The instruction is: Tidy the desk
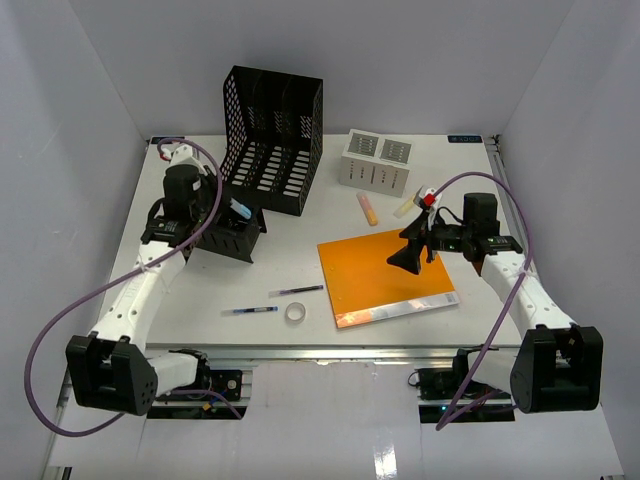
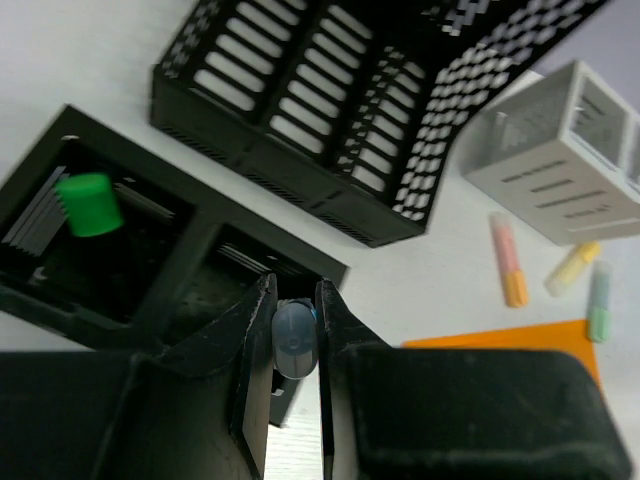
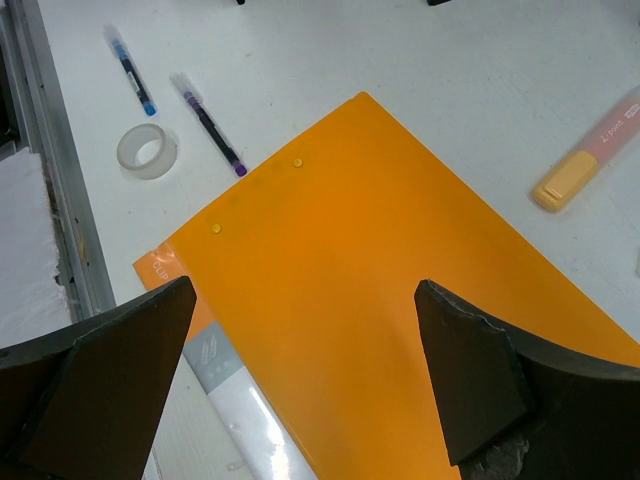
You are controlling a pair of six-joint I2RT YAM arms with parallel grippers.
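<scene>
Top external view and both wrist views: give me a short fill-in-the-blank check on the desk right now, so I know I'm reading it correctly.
1. The right gripper hangs open above the ____ folder.
2. The left gripper is shut on a grey-tipped pen over the black organizer tray, where one compartment holds a ____ cap.
3. The clear tape roll lies on the desk beside a blue pen and a ____ pen.
Missing words: orange; green; purple.

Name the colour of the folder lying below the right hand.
The folder is orange; the right wrist view shows it best.
</scene>
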